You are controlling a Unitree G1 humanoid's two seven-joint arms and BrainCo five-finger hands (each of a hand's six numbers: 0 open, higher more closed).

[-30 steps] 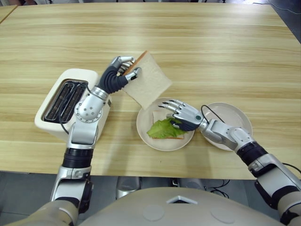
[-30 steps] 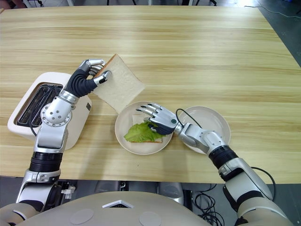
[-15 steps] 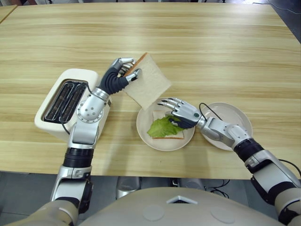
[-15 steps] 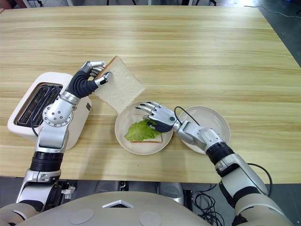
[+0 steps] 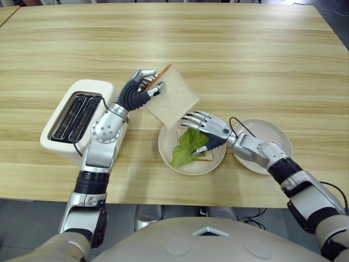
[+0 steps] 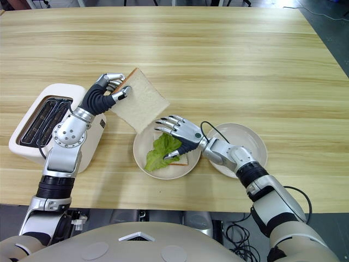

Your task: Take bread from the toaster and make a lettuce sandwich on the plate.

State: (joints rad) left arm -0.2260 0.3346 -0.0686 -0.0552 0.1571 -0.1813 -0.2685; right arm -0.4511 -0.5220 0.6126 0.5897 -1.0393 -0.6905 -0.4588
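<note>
You look down from the robot's head through two eyes set side by side, facing forward over the table [image 5: 245, 43], close in. Both views share the toaster [image 5: 73, 117] at left and the plate [image 6: 170, 172] at centre.

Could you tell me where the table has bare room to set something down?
The table's far half, beyond the bread slice in the left hand, is bare, as is its right end past the side plate. The lettuce plate under the right hand is crowded.
</note>
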